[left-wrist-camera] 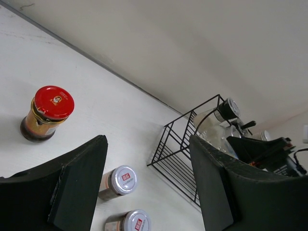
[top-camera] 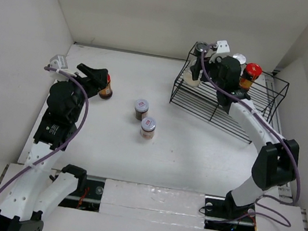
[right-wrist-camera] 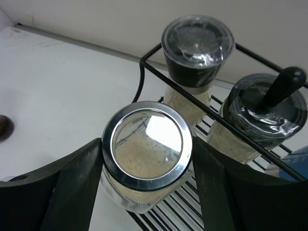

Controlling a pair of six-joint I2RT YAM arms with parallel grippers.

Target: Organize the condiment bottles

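My right gripper (top-camera: 197,71) is shut on a clear jar (right-wrist-camera: 147,144) with a silver lid and pale contents, held at the left end of the black wire rack (top-camera: 203,103). Right behind it in the rack stand a black-capped shaker (right-wrist-camera: 197,48) and a black-topped grinder (right-wrist-camera: 267,113). A red-capped bottle (top-camera: 250,75) stands further right in the rack. My left gripper (top-camera: 95,77) is open and empty, just left of a red-capped brown jar (top-camera: 106,87), which also shows in the left wrist view (left-wrist-camera: 48,110). Two silver-capped jars (top-camera: 141,109) (top-camera: 148,127) stand mid-table.
The rack also shows in the left wrist view (left-wrist-camera: 185,154), beyond the two silver-capped jars (left-wrist-camera: 120,180) (left-wrist-camera: 131,222). White walls enclose the table at the back and on both sides. My right arm (top-camera: 264,162) reaches along the rack's front right.
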